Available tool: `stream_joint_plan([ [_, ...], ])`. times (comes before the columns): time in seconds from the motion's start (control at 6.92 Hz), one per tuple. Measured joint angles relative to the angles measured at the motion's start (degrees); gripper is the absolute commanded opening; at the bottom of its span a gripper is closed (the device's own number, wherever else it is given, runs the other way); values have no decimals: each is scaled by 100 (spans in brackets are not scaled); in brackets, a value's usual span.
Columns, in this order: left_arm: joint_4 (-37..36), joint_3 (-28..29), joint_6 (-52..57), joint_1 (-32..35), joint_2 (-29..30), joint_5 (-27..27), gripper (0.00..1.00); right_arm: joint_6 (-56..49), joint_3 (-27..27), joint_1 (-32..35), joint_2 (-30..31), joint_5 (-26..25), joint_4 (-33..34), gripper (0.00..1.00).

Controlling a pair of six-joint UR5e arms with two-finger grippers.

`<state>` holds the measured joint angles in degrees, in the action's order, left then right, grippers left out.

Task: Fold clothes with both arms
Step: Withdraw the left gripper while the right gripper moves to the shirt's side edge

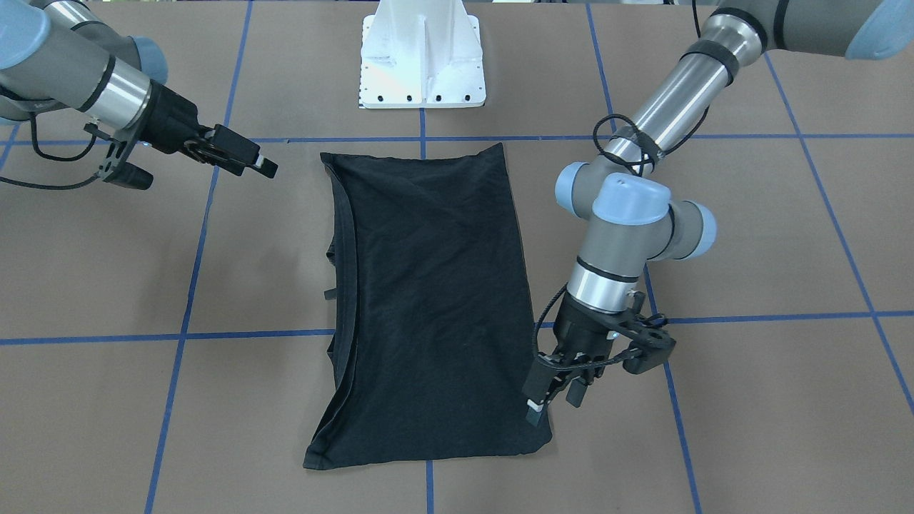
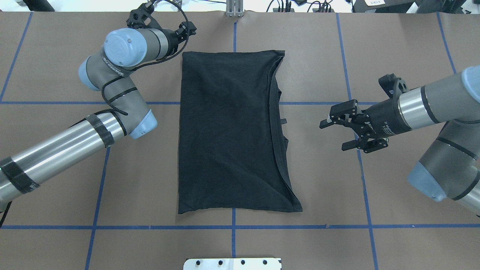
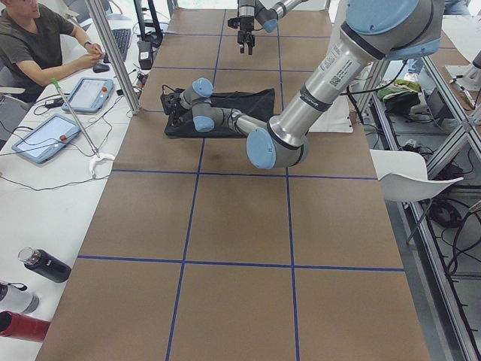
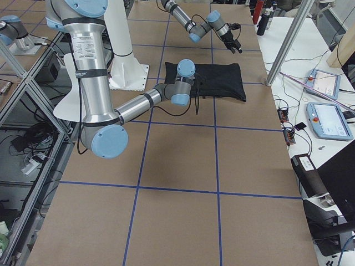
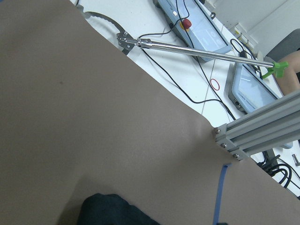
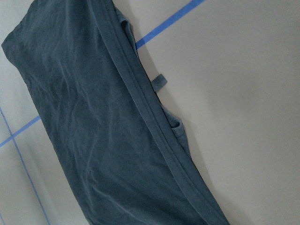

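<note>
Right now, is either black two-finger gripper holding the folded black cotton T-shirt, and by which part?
Nothing is held. The right gripper is open beside the T-shirt, apart from it. The left gripper is open at one corner, where the cloth lies flat.

Both arms extended, both grippers with fingers parted
In the overhead view left arm runs forward and inward, elbow bent, wrist joints doubled back; from the front its left gripper points steeply down, two fingers apart, one fingertip lower than the other. Opposite, right arm comes in from the side, forearm near level, right gripper aimed inward toward the middle, fingers spread wide
</note>
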<state>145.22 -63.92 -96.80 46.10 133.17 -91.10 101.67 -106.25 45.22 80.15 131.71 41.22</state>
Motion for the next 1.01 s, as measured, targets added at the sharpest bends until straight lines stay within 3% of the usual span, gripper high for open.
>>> stream_joint_plan([
  [0.29, -32, -794, 545, 322, -722, -671, 100, -1170, -38, -407, -291, -877, 796, 100],
  [0.58, -37, -1653, 1086, 428, -1553, -1005, 100, -2099, -55, -900, -603, -1748, 1632, 100],
  [0.87, -32, -2052, 1405, 449, -2033, -1136, 100, -2785, -112, -1280, -1240, -2325, 3029, 100],
  [1.01, -28, -2130, 1532, 454, -2150, -1196, 100, -3083, -185, -1623, -1480, -2946, 3727, 100],
])
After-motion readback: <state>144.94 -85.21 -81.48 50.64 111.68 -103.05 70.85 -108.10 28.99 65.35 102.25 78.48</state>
